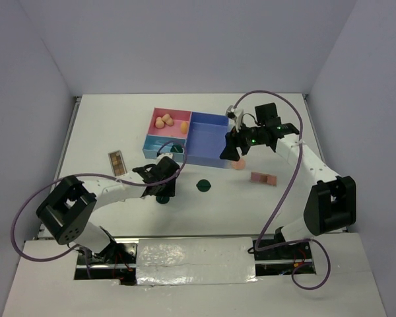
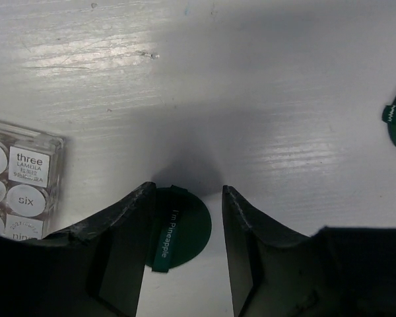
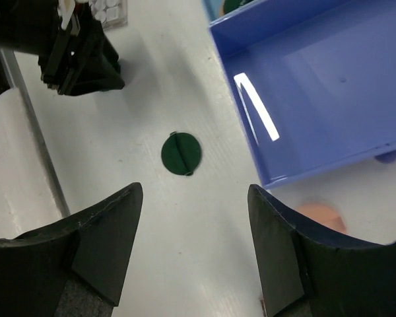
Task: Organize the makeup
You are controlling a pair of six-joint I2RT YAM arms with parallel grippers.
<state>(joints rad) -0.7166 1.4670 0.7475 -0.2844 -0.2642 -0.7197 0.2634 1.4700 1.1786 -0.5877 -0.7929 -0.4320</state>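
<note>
My left gripper [image 1: 162,187] [image 2: 187,191] is open, low over the table, with a dark green round compact [image 2: 183,228] lying flat between its fingers, close to the left finger and apart from the right one. A second green compact [image 1: 203,185] [image 3: 181,154] lies on the table in the middle. My right gripper [image 1: 231,150] [image 3: 195,191] is open and empty, above the table by the tray's front edge. A round peach puff [image 1: 238,164] [image 3: 321,215] lies just under it. One eyeshadow palette [image 1: 264,178] lies at the right, another [image 1: 117,162] [image 2: 20,188] at the left.
The pink-and-blue tray [image 1: 204,156] stands at the back centre. Its pink compartment holds three peach sponges [image 1: 163,121]. A small light-blue compartment holds a green compact [image 1: 175,149]. The large blue compartment [image 3: 317,86] shows nothing inside.
</note>
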